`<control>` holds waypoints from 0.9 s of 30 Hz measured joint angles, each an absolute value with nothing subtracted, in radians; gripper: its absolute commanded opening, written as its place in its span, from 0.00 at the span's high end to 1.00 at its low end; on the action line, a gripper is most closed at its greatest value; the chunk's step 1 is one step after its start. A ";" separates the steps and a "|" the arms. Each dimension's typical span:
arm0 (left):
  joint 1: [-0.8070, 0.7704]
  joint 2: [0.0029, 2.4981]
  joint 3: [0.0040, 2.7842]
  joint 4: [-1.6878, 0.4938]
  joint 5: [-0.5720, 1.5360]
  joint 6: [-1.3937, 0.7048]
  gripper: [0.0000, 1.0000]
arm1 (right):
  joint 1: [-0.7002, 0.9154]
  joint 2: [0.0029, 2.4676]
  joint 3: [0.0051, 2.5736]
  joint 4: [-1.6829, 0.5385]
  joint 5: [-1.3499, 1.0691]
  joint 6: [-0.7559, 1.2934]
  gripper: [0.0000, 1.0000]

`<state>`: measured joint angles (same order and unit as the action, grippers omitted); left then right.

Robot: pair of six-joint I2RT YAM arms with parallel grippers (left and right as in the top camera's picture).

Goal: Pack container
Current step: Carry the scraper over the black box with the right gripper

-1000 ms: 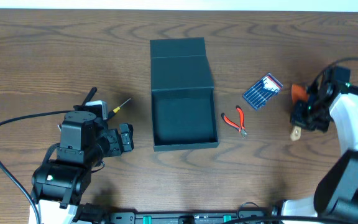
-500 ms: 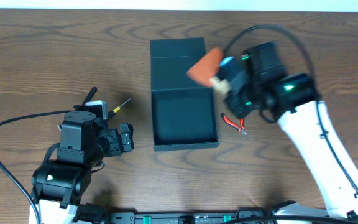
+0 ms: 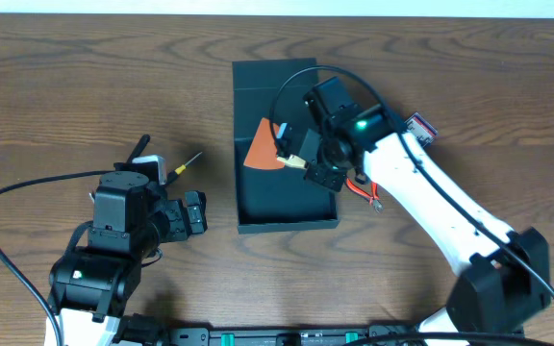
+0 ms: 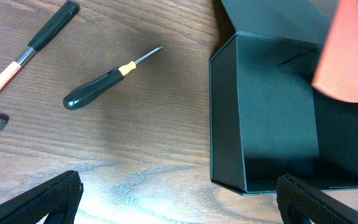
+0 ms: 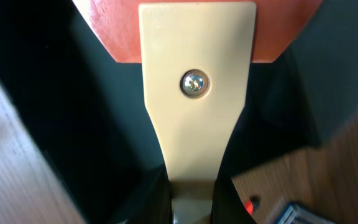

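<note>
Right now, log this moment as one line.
task: pack container | right hand: shut on orange-bladed scraper with cream handle, over open dark teal-black cardboard box | left hand: open, empty

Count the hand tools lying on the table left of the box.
2: a hammer farthest left, and a black-handled screwdriver between it and the box. Others may sit hidden under the left arm.

Dark wood-grain table [image 3: 56, 86], pale strip [image 3: 277, 6] — far edge
</note>
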<state>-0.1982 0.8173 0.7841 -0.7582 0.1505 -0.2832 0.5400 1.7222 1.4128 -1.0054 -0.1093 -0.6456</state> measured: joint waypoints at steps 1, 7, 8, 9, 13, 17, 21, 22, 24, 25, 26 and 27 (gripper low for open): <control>-0.198 0.817 0.784 -0.758 0.150 -0.284 0.01 | 0.543 1.732 1.413 -0.999 -0.109 -0.649 0.99; -0.198 0.817 0.784 -0.758 0.150 -0.283 0.02 | 0.568 1.790 1.413 -0.968 -0.117 -0.669 0.99; -0.198 0.817 0.784 -0.758 0.150 -0.283 0.01 | 0.568 1.798 1.413 -0.968 -0.118 -0.670 0.99; -0.198 0.817 0.784 -0.758 0.150 -0.284 0.01 | 0.568 1.809 1.413 -0.967 -0.120 -0.670 0.99; -0.198 0.817 0.784 -0.758 0.150 -0.283 0.01 | 0.568 1.854 1.413 -0.967 -0.120 -0.673 0.99; -0.198 0.817 0.784 -0.758 0.150 -0.284 0.01 | 0.568 1.881 1.413 -0.967 -0.120 -0.673 0.99; -0.198 0.817 0.784 -0.758 0.150 -0.283 0.01 | 0.568 1.882 1.413 -0.960 -0.120 -0.673 0.99; -0.198 0.817 0.784 -0.758 0.150 -0.284 0.01 | 0.568 1.882 1.413 -0.959 -0.120 -0.673 0.99; -0.198 0.817 0.784 -0.758 0.150 -0.283 0.01 | 0.568 1.882 1.412 -0.959 -0.120 -0.673 0.99; -0.198 0.817 0.784 -0.758 0.150 -0.284 0.01 | 0.568 1.882 1.413 -0.958 -0.120 -0.673 0.96; -0.198 0.817 0.784 -0.758 0.150 -0.284 0.01 | 0.568 1.882 1.412 -0.958 -0.120 -0.673 0.95; -0.198 0.817 0.784 -0.758 0.150 -0.283 0.01 | 0.568 1.882 1.412 -0.958 -0.120 -0.673 0.95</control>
<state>-0.1982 0.8173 0.7841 -0.7582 0.1501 -0.2832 0.5682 1.8824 1.4124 -0.9581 -0.1204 -0.6735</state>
